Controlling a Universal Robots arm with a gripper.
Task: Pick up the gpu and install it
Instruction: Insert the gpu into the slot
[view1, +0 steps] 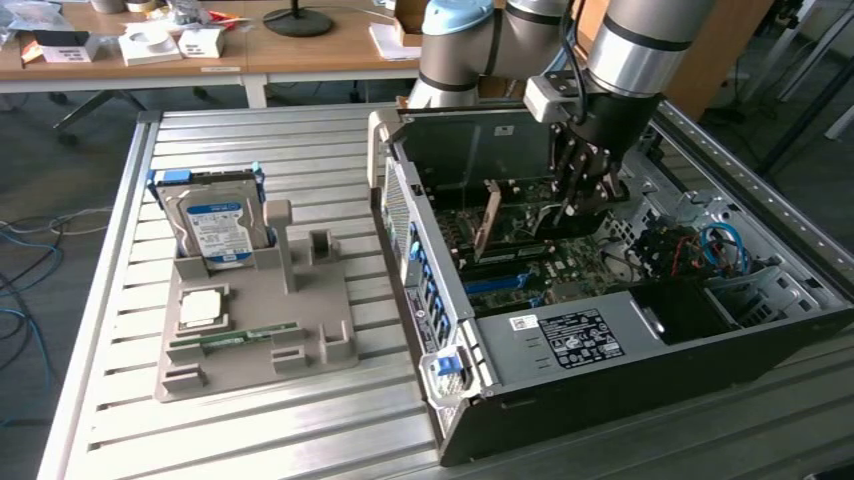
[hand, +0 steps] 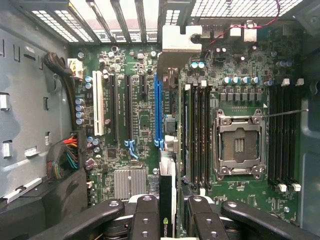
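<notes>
Gripper (hand: 170, 222) is clamped on the gpu (hand: 168, 192), its fingers (hand: 145, 217) narrowed onto the card's two faces, with the card edge-on between them. The wrist view adds the close detail. The gpu hangs right over the long blue slot (hand: 158, 107), and its pale bracket (hand: 176, 40) is up by the case's rear grille. Whether the edge sits in the slot, I can't tell. Just beside it are black memory slots (hand: 197, 135) and an open CPU socket (hand: 239, 145). The exterior view has the arm reaching down into the open computer case (view1: 627, 400), walls close around. Well apart, at the exterior view's left, a grey holder (view1: 320, 320) carries the hard drive (view1: 218, 225) and a green memory stick (view1: 234, 338).
</notes>
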